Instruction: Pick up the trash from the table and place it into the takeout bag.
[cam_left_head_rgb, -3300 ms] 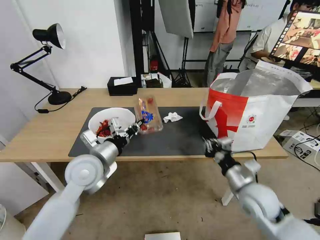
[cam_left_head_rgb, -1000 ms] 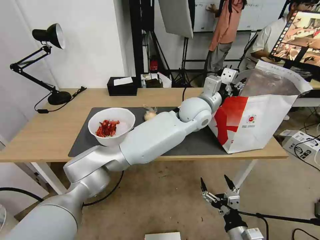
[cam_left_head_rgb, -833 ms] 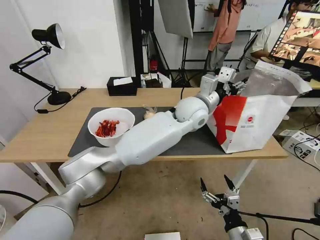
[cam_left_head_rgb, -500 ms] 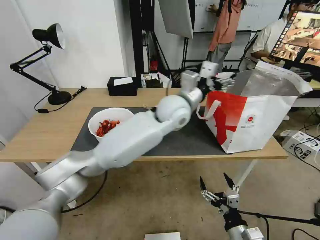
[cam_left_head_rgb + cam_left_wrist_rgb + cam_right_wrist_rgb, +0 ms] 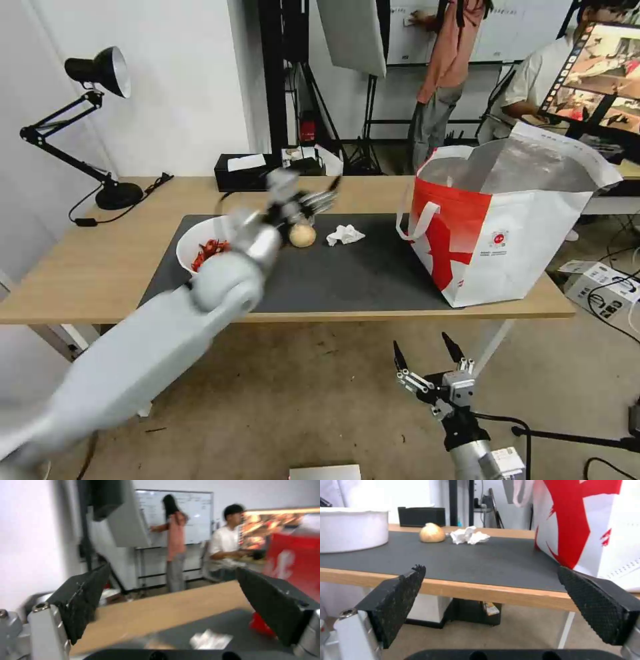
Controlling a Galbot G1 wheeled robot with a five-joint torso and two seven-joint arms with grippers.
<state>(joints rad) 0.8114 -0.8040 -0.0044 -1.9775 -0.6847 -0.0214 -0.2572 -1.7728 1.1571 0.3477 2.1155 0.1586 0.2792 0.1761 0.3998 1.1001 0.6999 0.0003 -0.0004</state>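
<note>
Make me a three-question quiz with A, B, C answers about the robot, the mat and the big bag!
1. Where is the tissue?
A on the grey mat
B in the bowl
C on the floor

2. What colours are on the outside of the bag?
A blue and yellow
B red and white
C green

3. How are the right gripper's jaws?
A open
B shut on the tissue
C shut on the bag

Answers: 1 A, it lies on the mat by the tan ball; 2 B, red print on white; 3 A, its jaws are spread, holding nothing, in front of the table.
</note>
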